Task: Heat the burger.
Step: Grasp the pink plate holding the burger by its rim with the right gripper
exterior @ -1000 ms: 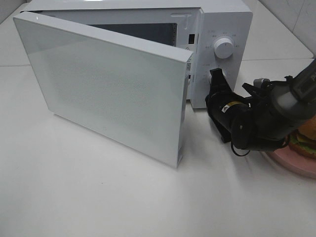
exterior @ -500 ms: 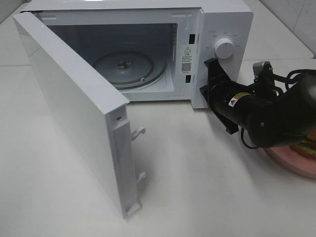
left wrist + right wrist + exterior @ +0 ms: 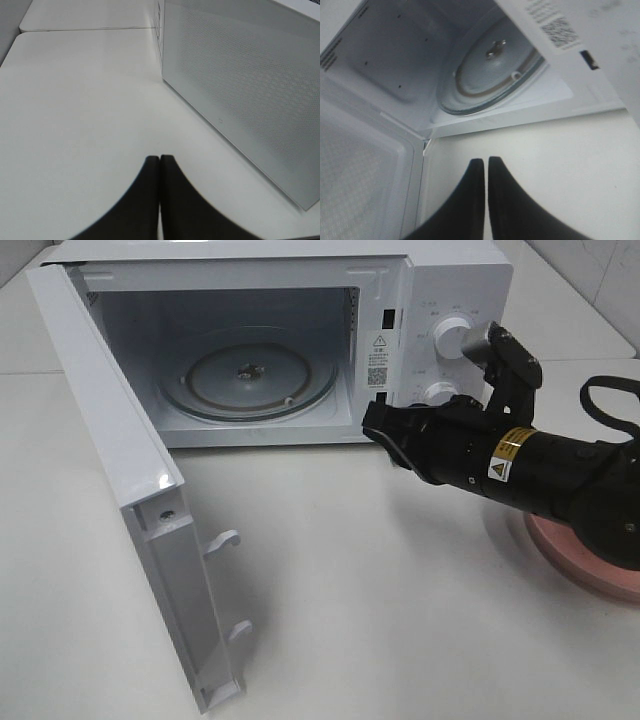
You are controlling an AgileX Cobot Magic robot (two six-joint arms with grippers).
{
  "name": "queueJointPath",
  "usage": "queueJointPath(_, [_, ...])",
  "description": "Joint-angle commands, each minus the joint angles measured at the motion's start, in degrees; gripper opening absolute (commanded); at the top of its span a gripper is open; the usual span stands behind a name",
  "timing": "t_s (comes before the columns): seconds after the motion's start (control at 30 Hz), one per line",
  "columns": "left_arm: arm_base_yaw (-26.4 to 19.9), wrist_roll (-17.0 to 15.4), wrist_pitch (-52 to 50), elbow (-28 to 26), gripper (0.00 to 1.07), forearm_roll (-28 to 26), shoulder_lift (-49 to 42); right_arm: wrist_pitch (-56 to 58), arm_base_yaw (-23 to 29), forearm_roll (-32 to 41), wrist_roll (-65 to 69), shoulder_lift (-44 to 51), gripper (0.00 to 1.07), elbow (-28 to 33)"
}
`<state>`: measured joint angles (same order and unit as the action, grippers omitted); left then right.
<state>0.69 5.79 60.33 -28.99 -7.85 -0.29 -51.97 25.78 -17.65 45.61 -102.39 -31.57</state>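
Left claw (image 3: 159, 159): black fingers pressed together, empty, high over the white tabletop (image 3: 350, 640), beside the outer face of the white microwave door (image 3: 170, 570). In the high view that door stands wide open at 8 o'clock. Right claw (image 3: 486, 161): closed, empty, just right of centre, tips pointing to 9 o'clock at the cavity mouth. Round pink plate (image 3: 590, 570) at 4 o'clock, mostly under the black right arm (image 3: 540, 465). Burger is hidden behind that arm, can't see it. White microwave oven (image 3: 450, 285) at 12 o'clock, with its round glass turntable (image 3: 250, 380) inside.
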Motion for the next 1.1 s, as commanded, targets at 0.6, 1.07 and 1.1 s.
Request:
queueJointPath(0.6, [-0.23, -0.11, -0.63, 0.0, 0.0, -0.23, -1.15, 43.77, 0.29, -17.65, -14.44, 14.5, 0.03, -6.93])
queueJointPath(1.07, [-0.23, -0.11, -0.63, 0.0, 0.0, -0.23, -1.15, 80.5, 0.29, 11.34, -37.53, 16.84, 0.03, -17.53])
queueJointPath(1.1, [-0.23, -0.11, -0.63, 0.0, 0.0, -0.23, -1.15, 80.5, 0.29, 11.34, -37.53, 16.84, 0.03, -17.53])
